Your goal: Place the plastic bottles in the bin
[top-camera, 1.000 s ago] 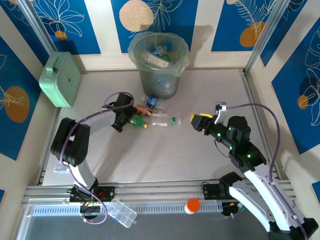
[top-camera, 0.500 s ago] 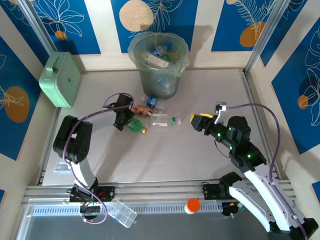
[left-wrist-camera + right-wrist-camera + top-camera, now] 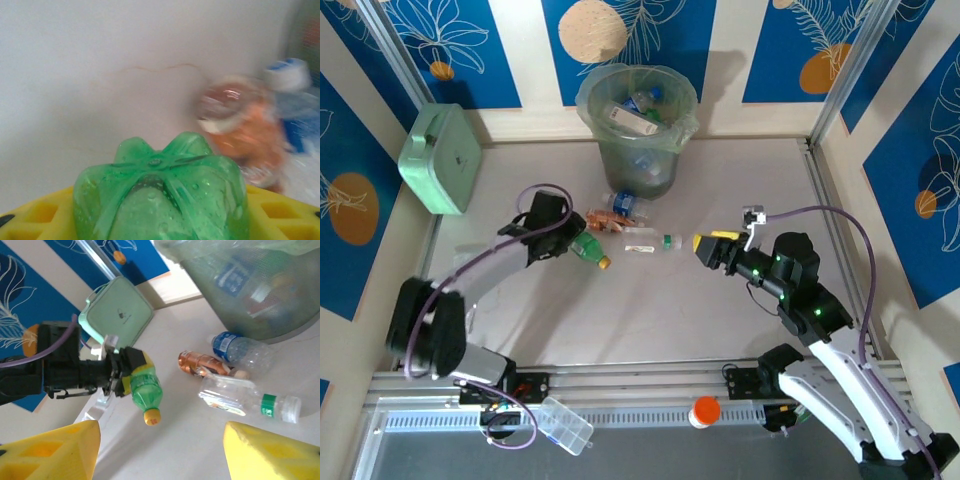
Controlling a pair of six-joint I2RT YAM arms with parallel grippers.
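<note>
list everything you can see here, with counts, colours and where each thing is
bin: one, translucent grey-green with clear liner, far centre of table
bottles in the bin: several, mostly clear, exact count unclear
loose bottles: three, lying just in front of the bin: blue-capped clear, orange-labelled, clear with green band
green bottle: one, yellow cap, held by left gripper
box: one, mint green, far left
jar: one, white with orange cap, near edge
case: one, clear, near edge
left gripper: shut on green bottle
right gripper: open, yellow fingers, right of loose bottles
</note>
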